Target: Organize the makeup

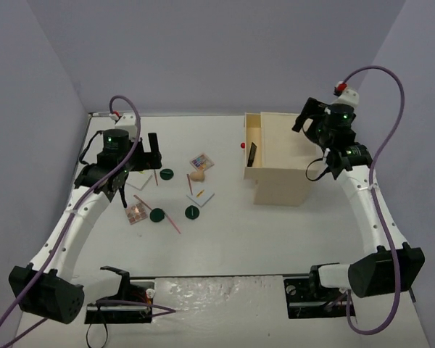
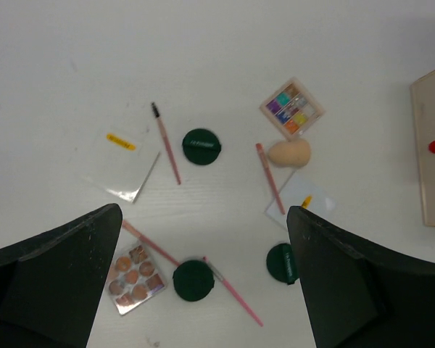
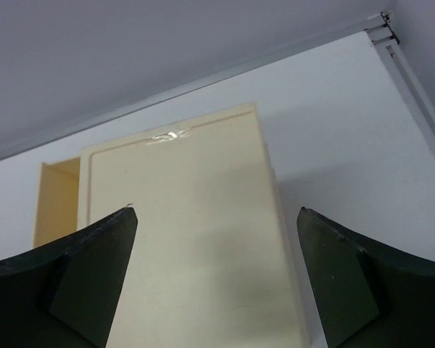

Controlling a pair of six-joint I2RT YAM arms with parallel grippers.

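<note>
The makeup lies spread on the white table left of centre. Three dark green discs [image 2: 201,146] [image 2: 194,280] [image 2: 280,262], a colourful palette [image 2: 293,109], a beige sponge [image 2: 289,153], an orange-toned palette [image 2: 134,280], two white cards [image 2: 123,163] [image 2: 301,199] and thin pink pencils [image 2: 166,143] [image 2: 270,177] show below my left gripper [image 2: 203,210]. It hangs open above them, holding nothing. A black tube [image 1: 251,154] stands in the pulled-out drawer. My right gripper [image 3: 217,211] is open over the box top [image 3: 181,239], nothing between its fingers.
The beige wooden drawer box [image 1: 279,163] stands right of centre, its drawer pulled out to the left with a red knob [image 1: 243,145]. Grey walls close in the table on three sides. The arm bases sit at the near edge.
</note>
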